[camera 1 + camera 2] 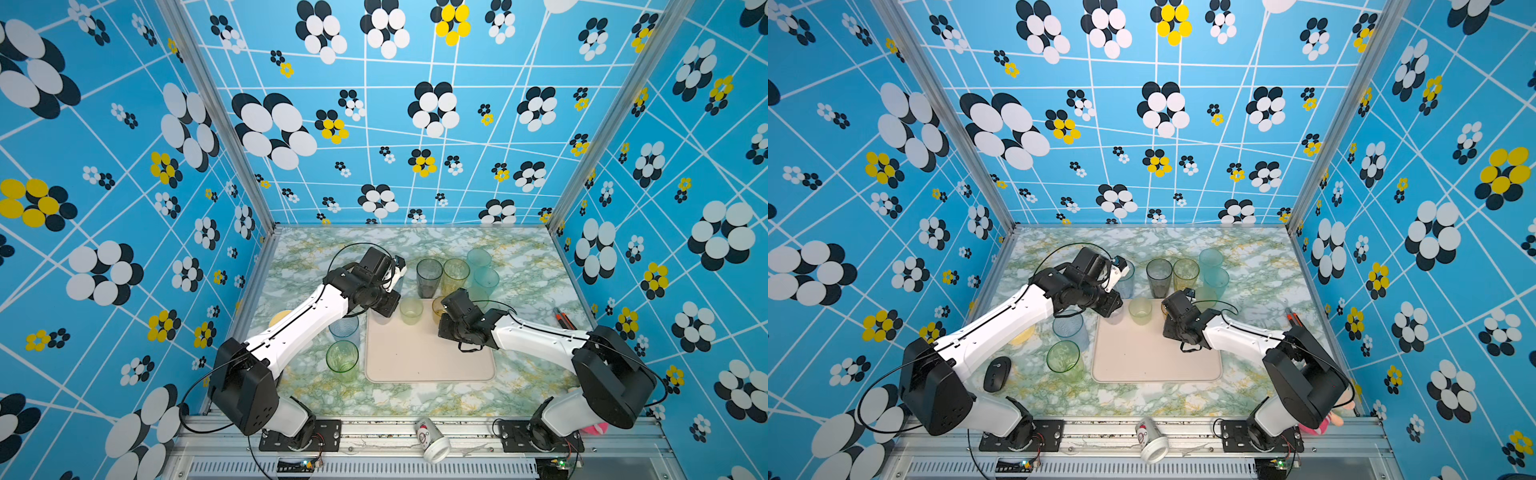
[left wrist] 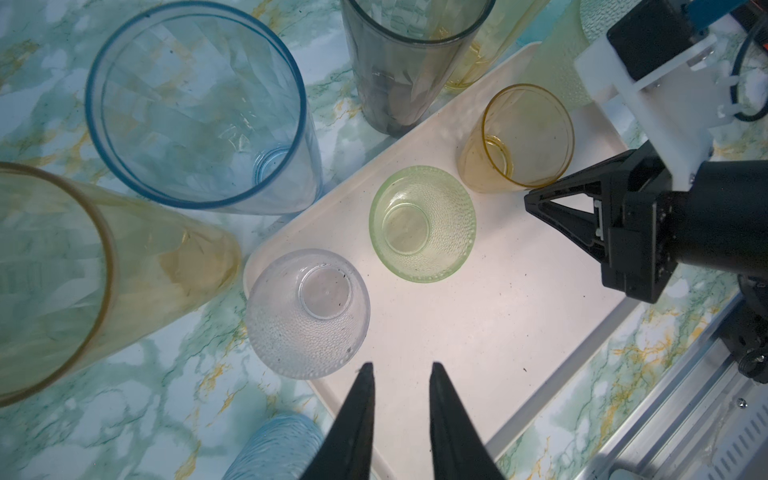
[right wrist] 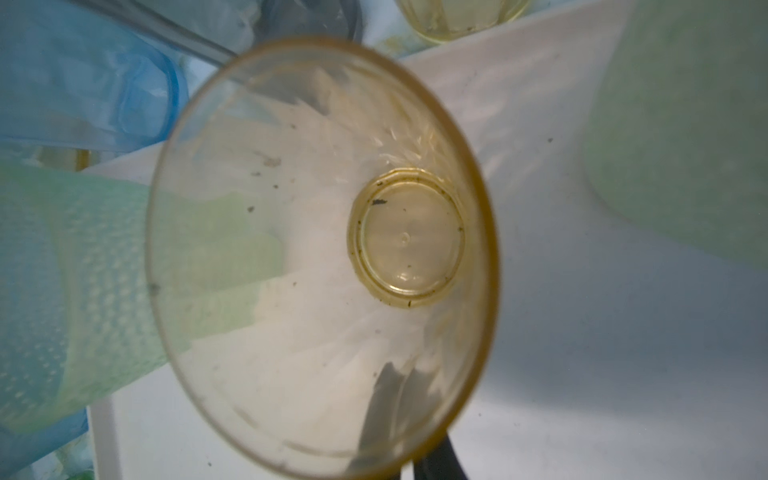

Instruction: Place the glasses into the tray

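The cream tray [image 1: 430, 357] [image 2: 478, 332] lies mid-table. Three short glasses stand along its far edge: a clear one [image 2: 307, 311], a green one [image 2: 422, 224] [image 1: 411, 309] and an amber one [image 2: 528, 137] [image 3: 316, 249]. My right gripper [image 2: 530, 199] [image 1: 446, 311] is shut on the amber glass's wall, one finger inside and one outside. My left gripper [image 2: 401, 368] [image 1: 384, 309] hovers over the tray's far left corner beside the clear glass, fingers slightly apart with nothing between them. Off the tray stand tall grey [image 1: 429, 276], yellow [image 1: 455, 274], teal [image 1: 478, 257], blue [image 1: 344, 328] and green [image 1: 342, 357] glasses.
A white paper cup [image 1: 432, 440] lies on the front rail. A black mouse [image 1: 996, 374] and a yellow dish [image 1: 279, 318] sit at the left under my left arm. An orange-black tool [image 1: 563, 318] lies at the right, and a pink toy [image 1: 1325, 419] sits by the right base.
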